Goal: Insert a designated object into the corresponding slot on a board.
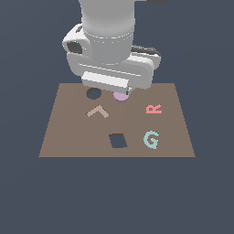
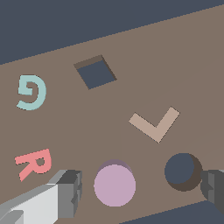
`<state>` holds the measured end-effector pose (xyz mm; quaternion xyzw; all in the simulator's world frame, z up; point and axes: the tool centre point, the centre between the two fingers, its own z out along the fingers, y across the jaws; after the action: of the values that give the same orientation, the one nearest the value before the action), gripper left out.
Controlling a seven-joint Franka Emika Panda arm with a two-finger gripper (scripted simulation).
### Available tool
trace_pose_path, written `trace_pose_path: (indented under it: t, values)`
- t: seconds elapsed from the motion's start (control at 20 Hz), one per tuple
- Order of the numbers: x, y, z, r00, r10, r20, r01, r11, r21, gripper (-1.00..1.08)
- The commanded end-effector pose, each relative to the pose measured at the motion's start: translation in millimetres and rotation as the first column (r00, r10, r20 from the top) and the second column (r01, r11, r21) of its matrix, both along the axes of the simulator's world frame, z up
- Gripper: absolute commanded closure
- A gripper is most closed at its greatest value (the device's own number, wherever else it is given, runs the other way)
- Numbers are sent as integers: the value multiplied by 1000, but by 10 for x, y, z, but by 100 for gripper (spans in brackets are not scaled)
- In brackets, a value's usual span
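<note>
The pale lilac-pink disc point(image 1: 120, 97) point(image 2: 114, 185) lies flat on the brown board point(image 1: 68, 132) point(image 2: 192, 65), near its far edge. The round hole point(image 1: 93, 94) point(image 2: 180, 169) is just beside the disc, toward the exterior view's left. My gripper point(image 2: 140, 192) is open and hangs above the disc; one finger point(image 2: 65, 192) is on one side of the disc and the other finger point(image 2: 214, 190) is beyond the round hole. In the exterior view the hand point(image 1: 107, 81) covers the fingers and part of the disc.
On the board lie a tan L-shaped piece point(image 1: 98, 111) point(image 2: 154, 124), a pink letter R point(image 1: 154, 109) point(image 2: 33, 162) and a teal letter G point(image 1: 151, 139) point(image 2: 31, 92). A dark square hole point(image 1: 118, 140) point(image 2: 95, 71) is near the board's front edge.
</note>
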<state>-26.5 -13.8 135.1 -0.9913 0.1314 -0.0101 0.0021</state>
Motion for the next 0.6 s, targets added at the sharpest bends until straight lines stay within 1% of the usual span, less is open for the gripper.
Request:
trace_pose_path:
  t: [0.0, 0.25, 0.55]
  values:
    - [-120, 46, -173, 998, -58, -5, 58, 998, 0, -92]
    - [-317, 145, -478, 987, -161, -12, 161, 987, -2, -92]
    - [-462, 245, -726, 970, -242, -17, 242, 970, -3, -92]
